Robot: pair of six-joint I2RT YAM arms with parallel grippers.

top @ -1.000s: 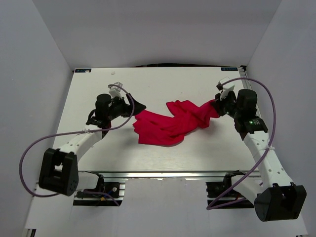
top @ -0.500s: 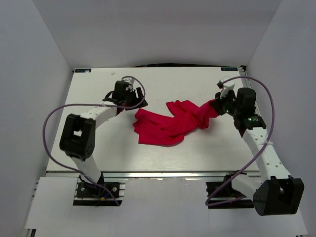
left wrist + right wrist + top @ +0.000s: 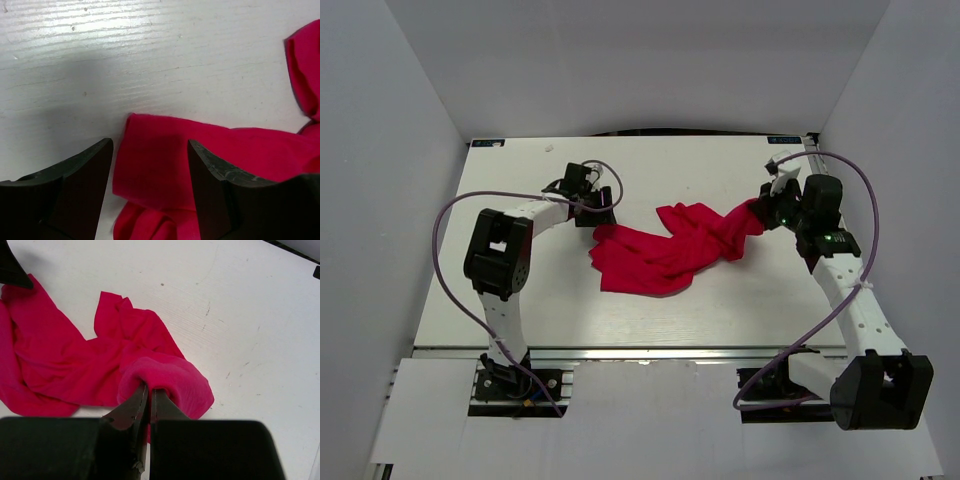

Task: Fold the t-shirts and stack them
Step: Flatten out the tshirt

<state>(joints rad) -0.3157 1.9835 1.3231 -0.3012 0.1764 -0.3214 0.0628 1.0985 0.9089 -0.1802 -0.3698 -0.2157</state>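
Right claw (image 3: 146, 387) pinches red t-shirt (image 3: 660, 255), left claw (image 3: 150, 145) agape over its edge

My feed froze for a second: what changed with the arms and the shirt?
The left gripper swung round to the left corner of the shirt, open, straddling it. The right gripper stayed shut on the other end; the shirt has not moved.

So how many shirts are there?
1. The red t-shirt lies crumpled on the table; the right hand pinches its right end, the open left hand hovers at its left edge. A second could hide underneath.
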